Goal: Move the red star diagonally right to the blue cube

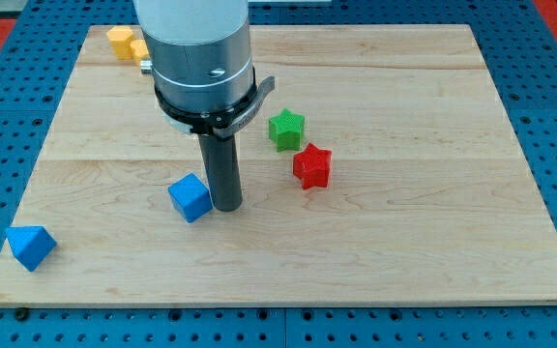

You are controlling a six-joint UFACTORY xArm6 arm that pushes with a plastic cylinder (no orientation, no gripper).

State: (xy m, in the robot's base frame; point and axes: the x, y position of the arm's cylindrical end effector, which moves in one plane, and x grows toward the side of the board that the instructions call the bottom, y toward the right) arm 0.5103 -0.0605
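The red star (311, 165) lies right of the board's middle. The blue cube (190, 197) lies left of the middle, lower down. My tip (226, 206) stands on the board just right of the blue cube, very close to it or touching it, and well to the left of the red star. A green star (285, 130) lies just above and left of the red star, nearly touching it.
A blue block (32, 246), wedge-like, sits near the board's bottom-left corner. Two yellow blocks (128, 44) sit at the top left, partly hidden by the arm's body (201, 58). The wooden board (433, 242) rests on a blue pegboard table.
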